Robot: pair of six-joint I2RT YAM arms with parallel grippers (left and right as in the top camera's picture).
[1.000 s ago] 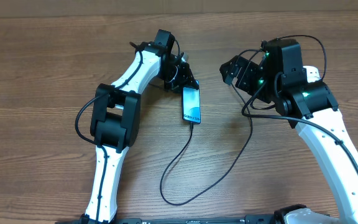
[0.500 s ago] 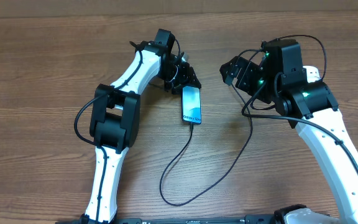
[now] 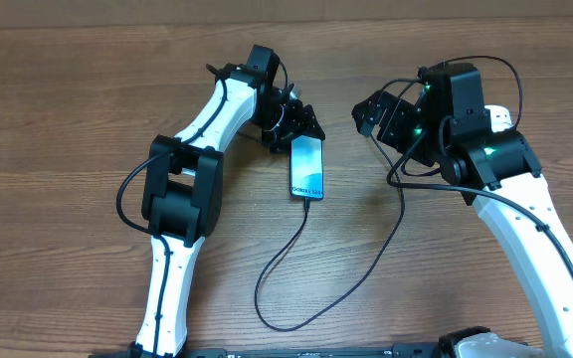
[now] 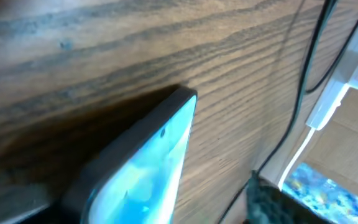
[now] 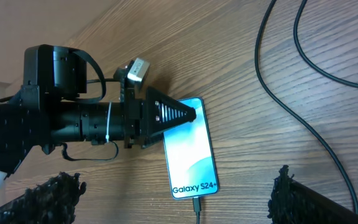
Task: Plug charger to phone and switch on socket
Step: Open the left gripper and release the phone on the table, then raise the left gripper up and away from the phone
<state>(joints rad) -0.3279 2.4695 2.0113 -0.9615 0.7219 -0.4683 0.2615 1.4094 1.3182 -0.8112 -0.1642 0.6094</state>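
Bordering top edge of phone (image 3: 306,167), left end effector (image 3: 302,131) spread; right end effector (image 3: 367,114) spread, apart.

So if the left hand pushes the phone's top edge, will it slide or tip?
Probably slides, not tips, though the phone is tilted, its top end raised off the wooden table. It looks thin and rigid, so it should move as one piece. The charger joined at its bottom end lies slack in a loop, so it likely trails without much drag.

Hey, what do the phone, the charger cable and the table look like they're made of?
Phone: glossy, glass-like lit front; dark frame, metal or plastic unclear.
Charger cable: matte black, probably rubbery sheath; it lies in loose loops.
Table: wood or wood-look laminate, with visible grain lines.
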